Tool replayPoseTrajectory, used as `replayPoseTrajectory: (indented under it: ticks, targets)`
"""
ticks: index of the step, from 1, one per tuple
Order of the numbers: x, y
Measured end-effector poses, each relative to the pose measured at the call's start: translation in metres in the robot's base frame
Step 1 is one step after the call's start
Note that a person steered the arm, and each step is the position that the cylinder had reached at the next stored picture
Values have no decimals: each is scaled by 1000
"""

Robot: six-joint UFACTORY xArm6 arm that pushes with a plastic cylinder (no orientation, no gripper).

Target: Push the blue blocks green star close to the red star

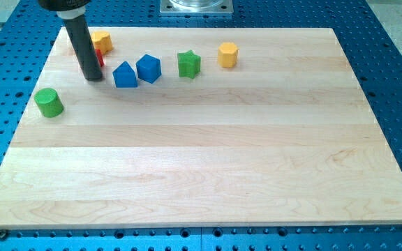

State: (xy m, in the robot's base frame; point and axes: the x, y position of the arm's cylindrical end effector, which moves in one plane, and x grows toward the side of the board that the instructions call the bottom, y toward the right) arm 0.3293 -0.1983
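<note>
Camera view: my tip (93,77) is resting on the wooden board (208,174) near the view's top left corner, a plain dark rod with no jaws and holding nothing. A red block (100,58) is sitting right behind the rod, mostly hidden, so its star shape cannot be confirmed. A yellow block (102,40) is lying just beyond it toward the view's top. To the tip's right, two blue blocks are standing side by side: a blue triangular block (124,74), close to the tip but apart from it, and a blue pentagon-like block (149,67) almost touching its neighbour. Farther right, the green star (188,63) is sitting apart from the blue pair, with a yellow hexagonal block (228,54) beyond it. A green cylinder (49,102) is standing alone near the board's left edge, below the tip.
</note>
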Motion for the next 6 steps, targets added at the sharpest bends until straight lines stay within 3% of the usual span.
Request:
replayPoseTrajectory:
  ticks: [1,3,5,6]
  targets:
    - [-15,0]
    - [-69,136]
    - [-67,320]
    - [-37,325]
